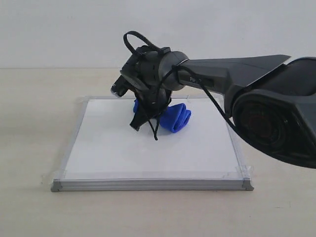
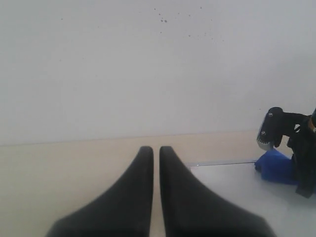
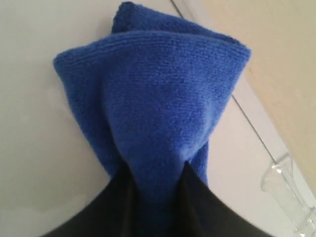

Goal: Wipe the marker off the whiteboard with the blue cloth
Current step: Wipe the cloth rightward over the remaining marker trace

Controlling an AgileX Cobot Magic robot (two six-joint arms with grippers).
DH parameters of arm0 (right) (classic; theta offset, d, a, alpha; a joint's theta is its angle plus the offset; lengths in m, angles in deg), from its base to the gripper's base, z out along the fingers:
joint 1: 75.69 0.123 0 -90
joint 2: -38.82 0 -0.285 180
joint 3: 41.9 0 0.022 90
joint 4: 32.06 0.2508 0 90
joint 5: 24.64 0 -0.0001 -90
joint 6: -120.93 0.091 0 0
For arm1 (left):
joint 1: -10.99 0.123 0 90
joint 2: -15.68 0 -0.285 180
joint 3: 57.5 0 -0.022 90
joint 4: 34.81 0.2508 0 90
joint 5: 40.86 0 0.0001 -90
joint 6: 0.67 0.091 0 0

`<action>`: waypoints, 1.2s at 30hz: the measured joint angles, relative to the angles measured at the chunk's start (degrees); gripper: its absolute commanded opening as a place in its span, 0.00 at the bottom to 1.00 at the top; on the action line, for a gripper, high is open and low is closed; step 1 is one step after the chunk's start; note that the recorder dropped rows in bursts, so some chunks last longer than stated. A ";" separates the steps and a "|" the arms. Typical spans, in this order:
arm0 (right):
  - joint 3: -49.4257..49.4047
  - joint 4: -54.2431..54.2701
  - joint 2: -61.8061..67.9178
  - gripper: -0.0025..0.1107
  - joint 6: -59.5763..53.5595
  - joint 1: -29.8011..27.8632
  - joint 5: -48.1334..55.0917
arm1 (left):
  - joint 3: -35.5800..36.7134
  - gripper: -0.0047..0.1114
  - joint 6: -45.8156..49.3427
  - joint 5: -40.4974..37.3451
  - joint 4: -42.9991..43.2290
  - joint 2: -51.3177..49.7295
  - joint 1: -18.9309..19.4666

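Right arm (image 1: 232, 79) is in from the side, reaching out over the whiteboard (image 1: 148, 153). The right end effector (image 1: 143, 122) is above the board's far half, close to the far frame rail and about midway along it. It is clamped on the blue cloth (image 1: 177, 118). In the right wrist view, both dark fingers (image 3: 126, 197) squeeze a gathered wedge of plush microfibre, and the rest of the cloth fans out wide beyond the tips. The bulk of the cloth bulges out past the end effector, and its lower folds look to be resting on the white surface.

The whiteboard lies flat on the beige desk (image 1: 29, 123), silver frame all round. There is clear tape (image 1: 242, 170) at the near corners, and another strip shows by the frame in the right wrist view.

The left end effector (image 2: 156, 153) is off the whiteboard altogether, away from it and out of the exterior view. Its two black fingers are drawn together with only a thin slit between them and nothing held. From its own camera, the cloth and the other arm's wrist show along the board's far edge.
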 measured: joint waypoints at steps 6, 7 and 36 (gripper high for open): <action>0.44 28.88 -1.06 0.02 -27.43 -0.44 1.93 | 0.00 0.08 0.00 0.00 0.00 0.00 0.00; 0.44 43.44 -1.30 0.02 -36.85 -0.31 4.62 | 0.00 0.08 0.00 0.00 0.00 0.00 0.00; -20.68 29.33 -13.54 0.02 -17.90 -5.47 -4.35 | 0.00 0.08 0.00 0.00 0.00 0.00 0.00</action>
